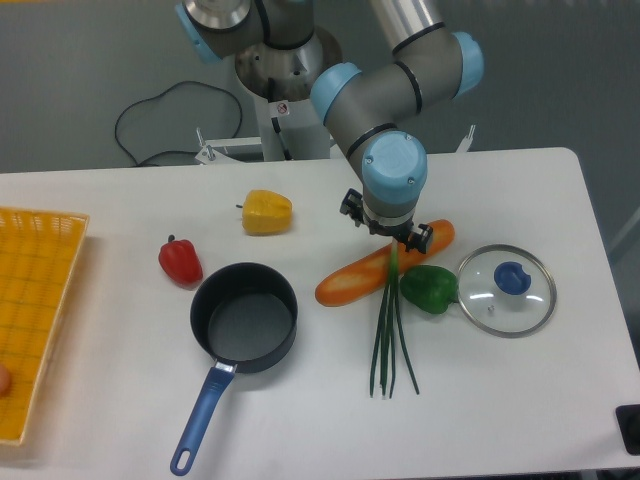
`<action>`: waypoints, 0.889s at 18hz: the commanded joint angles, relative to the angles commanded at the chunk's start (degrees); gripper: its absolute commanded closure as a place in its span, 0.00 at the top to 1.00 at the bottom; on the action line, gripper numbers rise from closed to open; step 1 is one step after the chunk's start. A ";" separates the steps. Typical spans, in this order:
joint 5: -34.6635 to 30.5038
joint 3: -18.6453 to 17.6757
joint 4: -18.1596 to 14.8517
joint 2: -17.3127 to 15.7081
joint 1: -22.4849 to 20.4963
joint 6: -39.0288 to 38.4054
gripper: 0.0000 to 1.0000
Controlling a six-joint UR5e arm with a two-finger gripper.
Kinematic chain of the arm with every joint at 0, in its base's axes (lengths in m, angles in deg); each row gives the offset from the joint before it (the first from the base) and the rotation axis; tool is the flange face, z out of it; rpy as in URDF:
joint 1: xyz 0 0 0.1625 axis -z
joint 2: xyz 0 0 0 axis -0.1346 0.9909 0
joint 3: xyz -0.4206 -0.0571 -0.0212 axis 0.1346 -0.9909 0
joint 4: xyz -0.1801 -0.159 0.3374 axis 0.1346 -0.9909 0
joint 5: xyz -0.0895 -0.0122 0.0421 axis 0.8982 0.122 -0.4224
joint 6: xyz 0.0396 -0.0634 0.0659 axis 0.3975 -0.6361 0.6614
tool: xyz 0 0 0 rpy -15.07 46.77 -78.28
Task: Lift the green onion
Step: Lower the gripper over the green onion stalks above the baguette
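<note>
The green onion (pixel 390 335) is a bundle of thin dark green stalks lying across the baguette (pixel 345 278), its lower ends fanned out on the white table. Its upper end runs under my gripper (pixel 389 230), which hangs directly above the baguette. The fingers show below the wrist housing, and they are wide open. A green bell pepper (pixel 430 288) lies right beside the stalks.
A glass lid with a blue knob (pixel 506 290) lies right of the pepper. A dark pot with a blue handle (pixel 243 318), a red pepper (pixel 180 261) and a yellow pepper (pixel 267 212) sit to the left. A yellow basket (pixel 35 310) stands at the left edge.
</note>
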 joint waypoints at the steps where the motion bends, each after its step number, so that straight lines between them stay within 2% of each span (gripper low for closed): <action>1: 0.09 -0.18 0.09 0.00 0.00 -0.18 1.00; 7: 0.35 -1.58 0.27 -0.26 0.09 -2.28 1.00; 10: 0.26 -4.83 5.17 -0.26 0.70 -3.34 1.00; 16: -0.35 -5.19 5.98 -0.35 0.18 -2.90 1.00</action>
